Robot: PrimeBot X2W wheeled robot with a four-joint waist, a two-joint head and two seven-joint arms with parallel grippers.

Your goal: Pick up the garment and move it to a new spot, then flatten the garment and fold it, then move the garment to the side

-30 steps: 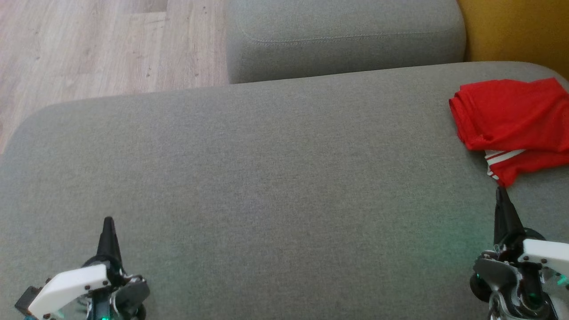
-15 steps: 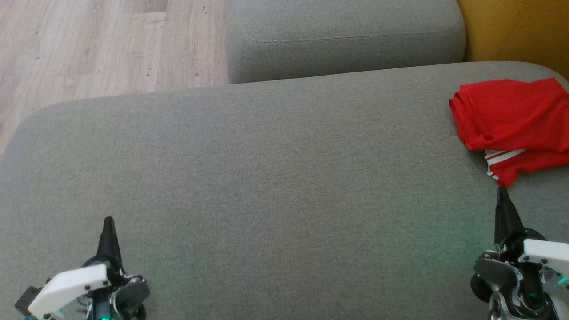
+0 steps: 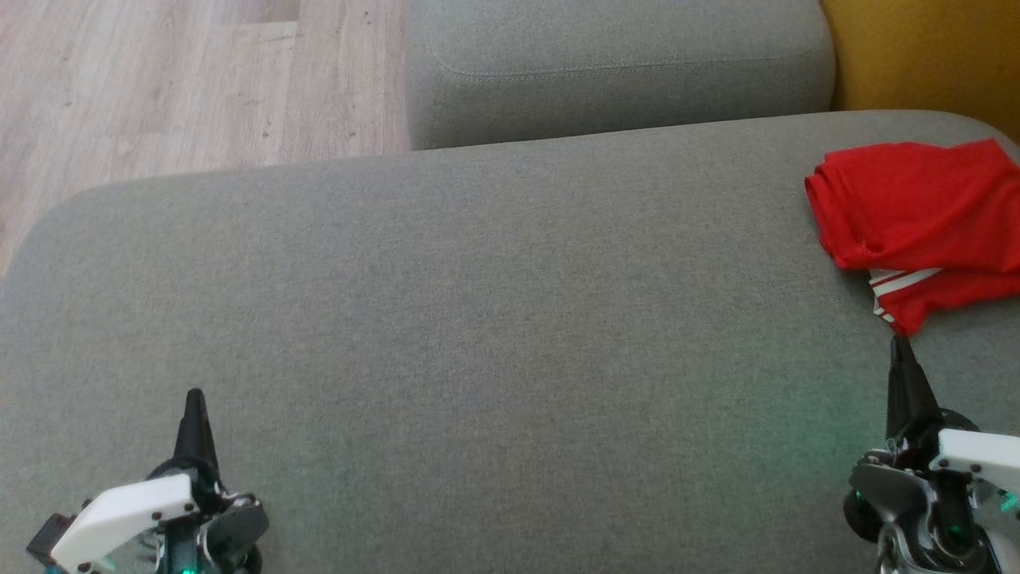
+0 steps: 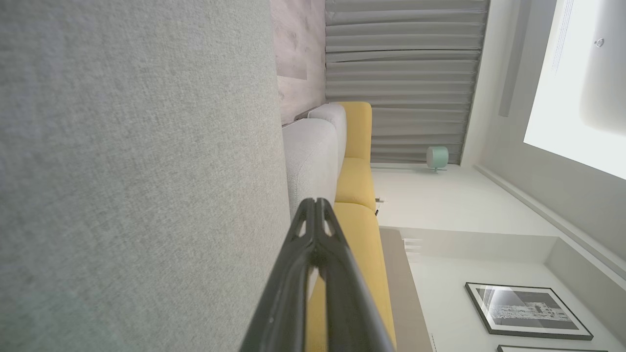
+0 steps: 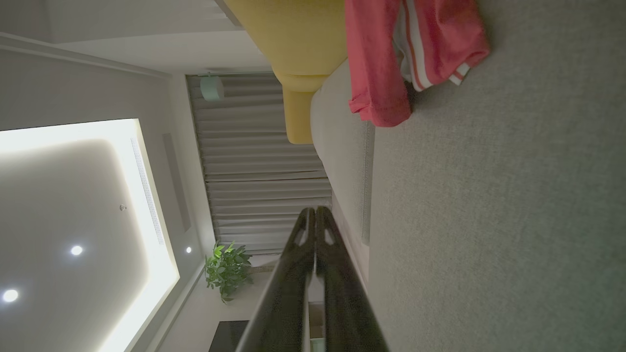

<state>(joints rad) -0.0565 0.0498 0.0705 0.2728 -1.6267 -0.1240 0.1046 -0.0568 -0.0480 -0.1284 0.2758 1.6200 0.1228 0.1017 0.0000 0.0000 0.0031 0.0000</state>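
Folded red garment (image 3: 916, 215) sits at the cushion's (image 3: 478, 319) far right, seemingly parked aside, so left gripper (image 3: 194, 396) and right gripper (image 3: 899, 343) idle, pinched shut, empty

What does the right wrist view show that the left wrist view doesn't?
Right wrist view adds: the red garment lying on the grey cushion, a potted plant, ceiling spotlights. Left wrist view adds: a framed picture on the wall. Shared: grey cushion, yellow sofa, pleated curtain; the right gripper and left gripper, each shut in its own view.
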